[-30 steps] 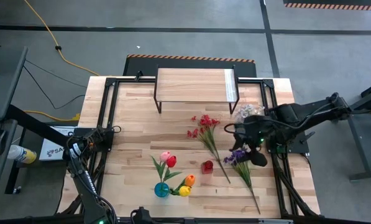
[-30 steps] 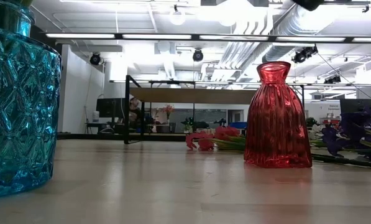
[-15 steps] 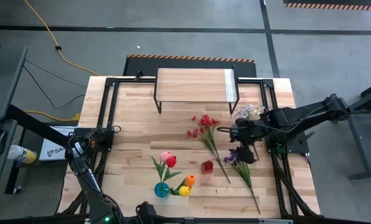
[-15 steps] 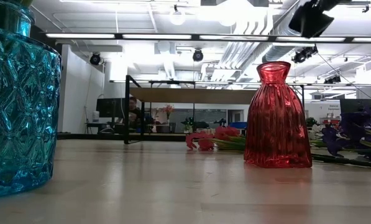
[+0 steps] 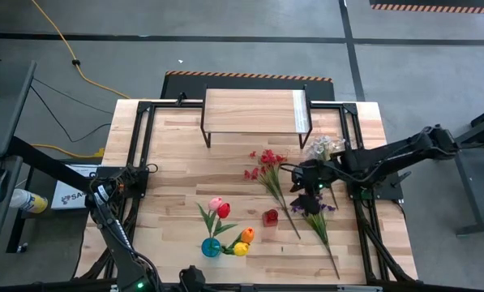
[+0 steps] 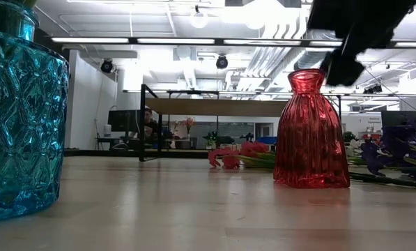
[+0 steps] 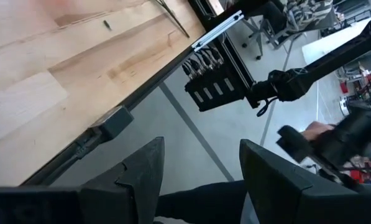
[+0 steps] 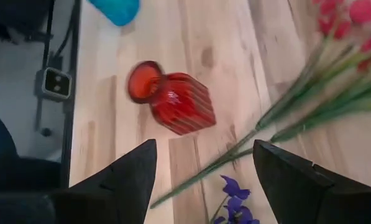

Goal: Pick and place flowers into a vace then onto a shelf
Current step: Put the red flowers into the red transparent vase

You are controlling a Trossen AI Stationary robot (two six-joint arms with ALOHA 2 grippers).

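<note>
2 vases on the table: 1 blue vase near the front edge, 1 red vase a bit right of it, both upright. blue vase holds 2 tulips w/ green stems, 1 pink and 1 red. red vase looks empty from the right wrist view, mouth is orange-red inside, can't be sure.

2 more tulips, 1 orange and 1 yellow, sit just beside the blue vase on its right; whether their stems go into it or they lie on the wood, can't tell from above.

3 sprigs lying flat on the table: 1 red sprig w/ long stem running toward the front, passing just right of the red vase; 1 purple sprig right of that, stem also toward the front; 1 white sprig near the right rail, partly under the right arm.

1 shelf at the back centre, light top, black legs, nothing on it.

right gripper hovers over the table btwn the red sprig and the purple sprig blossoms, fingers spread apart, nothing btwn them. in low view it hangs above the red vase.

left gripper parked off the table's left-front corner, fingers apart, holding nothing.
</note>
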